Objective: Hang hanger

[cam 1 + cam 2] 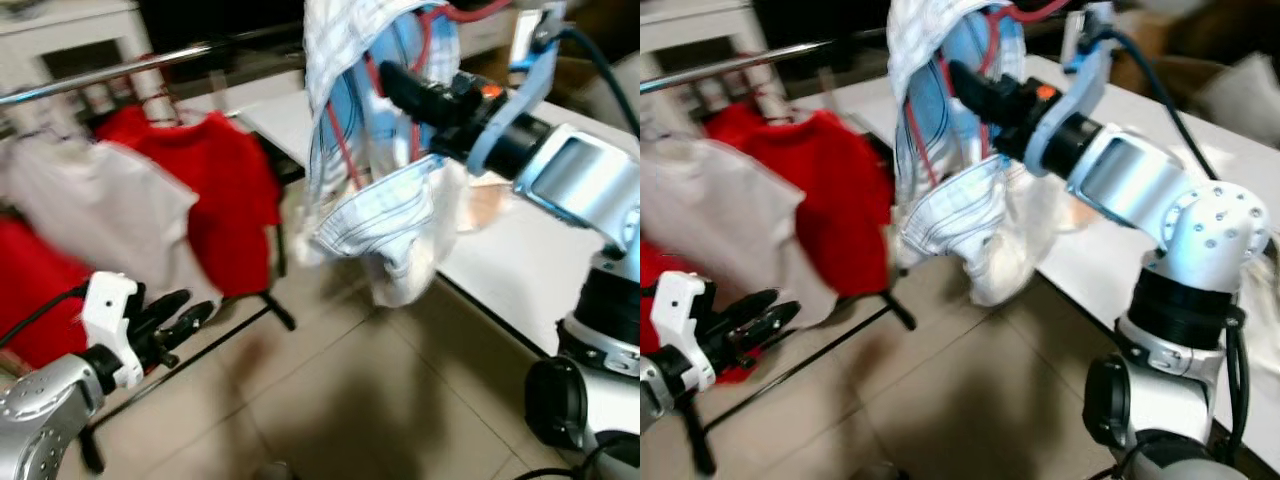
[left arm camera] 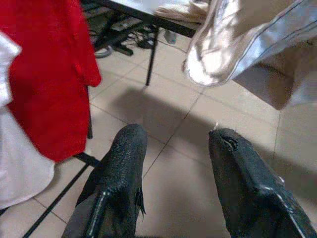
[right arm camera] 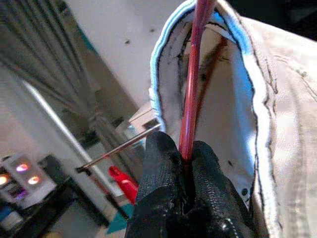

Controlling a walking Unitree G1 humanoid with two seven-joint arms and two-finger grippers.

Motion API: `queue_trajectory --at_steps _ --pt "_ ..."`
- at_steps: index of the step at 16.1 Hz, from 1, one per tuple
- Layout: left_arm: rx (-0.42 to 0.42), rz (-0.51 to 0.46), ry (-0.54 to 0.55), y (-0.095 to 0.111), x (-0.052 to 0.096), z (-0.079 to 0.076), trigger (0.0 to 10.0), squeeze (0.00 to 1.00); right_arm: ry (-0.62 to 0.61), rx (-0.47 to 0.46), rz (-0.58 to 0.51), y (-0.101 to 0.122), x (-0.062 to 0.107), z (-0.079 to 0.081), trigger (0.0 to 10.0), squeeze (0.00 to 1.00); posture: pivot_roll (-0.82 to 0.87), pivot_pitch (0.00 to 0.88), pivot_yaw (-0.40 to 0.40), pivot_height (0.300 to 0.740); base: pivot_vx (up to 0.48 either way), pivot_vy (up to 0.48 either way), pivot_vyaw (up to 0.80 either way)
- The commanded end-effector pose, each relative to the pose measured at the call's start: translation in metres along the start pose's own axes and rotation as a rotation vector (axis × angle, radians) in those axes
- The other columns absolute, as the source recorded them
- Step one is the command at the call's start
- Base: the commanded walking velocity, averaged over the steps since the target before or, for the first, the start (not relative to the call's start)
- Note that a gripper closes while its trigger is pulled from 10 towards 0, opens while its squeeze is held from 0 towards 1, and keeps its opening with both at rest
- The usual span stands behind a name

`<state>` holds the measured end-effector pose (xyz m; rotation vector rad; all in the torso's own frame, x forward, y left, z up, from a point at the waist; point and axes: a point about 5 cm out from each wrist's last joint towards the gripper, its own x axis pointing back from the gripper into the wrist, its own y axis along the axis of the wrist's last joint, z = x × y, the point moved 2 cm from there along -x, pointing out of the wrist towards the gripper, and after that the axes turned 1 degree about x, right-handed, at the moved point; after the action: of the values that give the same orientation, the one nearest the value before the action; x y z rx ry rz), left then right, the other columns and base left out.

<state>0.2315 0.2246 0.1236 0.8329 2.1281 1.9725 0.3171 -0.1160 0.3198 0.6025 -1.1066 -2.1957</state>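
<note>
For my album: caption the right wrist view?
Right gripper pinches a red hanger inside a pale shirt.

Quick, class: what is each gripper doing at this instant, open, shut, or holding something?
Left gripper: open, holding nothing, high above the floor.
Right gripper: shut on the red hanger that carries the striped shirt.

Up at the right, the right gripper [image 1: 392,80] reaches left into a white striped shirt [image 1: 375,215] draped over a red hanger [image 1: 345,150], lifted beside the white table [image 1: 520,265]. Down at the near left the left gripper [image 1: 190,312] hovers over the tiled floor [image 1: 340,400] (fingers slightly parted). Behind it a red shirt [image 1: 225,200] and a white garment [image 1: 100,215] hang from the metal rail [image 1: 110,75].
</note>
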Motion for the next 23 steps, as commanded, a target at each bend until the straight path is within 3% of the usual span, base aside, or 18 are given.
queue_trajectory --at_steps 1,4,10,12,13,14,16,18,20,21,22,23 --pt "-0.003 0.016 -0.004 -0.001 0.002 0.000 10.0 0.00 0.084 0.013 0.010 -0.001 -0.001 0.017 10.0 0.00 0.10 0.000 0.025 0.740 0.000 0.000 0.80" --pt "-0.006 0.021 -0.029 -0.001 0.000 -0.004 10.0 0.00 0.049 0.037 0.057 -0.015 0.000 0.012 10.0 0.00 0.10 0.000 0.031 0.740 0.000 0.000 0.80" --pt "-0.032 0.022 -0.065 0.003 -0.006 -0.013 10.0 0.00 -0.143 0.183 0.256 -0.070 0.004 -0.023 10.0 0.00 0.10 0.000 0.022 0.740 0.000 0.000 0.80" --pt "-0.073 0.006 -0.050 0.008 -0.013 -0.016 10.0 0.00 -0.216 0.231 0.303 -0.086 0.008 -0.040 10.0 0.00 0.10 0.000 0.014 0.740 0.000 0.000 0.80" --pt "-0.123 -0.015 -0.020 0.012 -0.029 -0.020 10.0 0.00 -0.323 0.298 0.328 -0.109 0.011 -0.069 10.0 0.00 0.10 0.000 0.011 0.740 0.000 0.000 0.80" --pt "-0.167 0.005 -0.013 0.009 -0.036 -0.023 10.0 0.00 -0.363 0.333 0.341 -0.121 0.012 -0.081 10.0 0.00 0.09 0.000 0.014 0.740 0.000 0.000 0.80" --pt "-0.189 0.030 0.005 0.003 -0.045 -0.025 10.0 0.00 -0.397 0.387 0.371 -0.135 0.015 -0.093 10.0 0.00 0.09 0.000 0.018 0.740 0.000 0.000 0.79" --pt "-0.210 0.041 0.054 0.000 -0.058 -0.022 10.0 0.00 -0.525 0.485 0.393 -0.155 0.021 -0.121 10.0 0.00 0.08 0.000 0.001 0.740 0.000 0.000 0.00" --pt "-0.231 0.034 0.084 0.002 -0.064 -0.018 10.0 0.00 -0.524 0.493 0.384 -0.162 0.024 -0.127 10.0 0.00 0.09 0.000 -0.012 0.740 0.000 0.000 0.00" --pt "-0.260 0.019 0.076 0.004 -0.067 -0.019 10.0 0.00 -0.526 0.490 0.376 -0.165 0.027 -0.131 10.0 0.00 0.09 0.000 -0.015 0.740 0.000 0.000 0.00" --pt "-0.234 0.001 0.032 0.006 -0.071 -0.027 10.0 0.00 -0.537 0.477 0.360 -0.167 0.029 -0.134 10.0 0.00 0.10 0.000 -0.015 0.740 0.000 0.000 0.00" --pt "-0.150 -0.025 -0.154 0.009 -0.077 -0.051 10.0 0.31 -0.550 0.450 0.319 -0.164 0.028 -0.135 10.0 0.00 0.08 0.000 -0.002 0.740 0.000 0.000 0.00"
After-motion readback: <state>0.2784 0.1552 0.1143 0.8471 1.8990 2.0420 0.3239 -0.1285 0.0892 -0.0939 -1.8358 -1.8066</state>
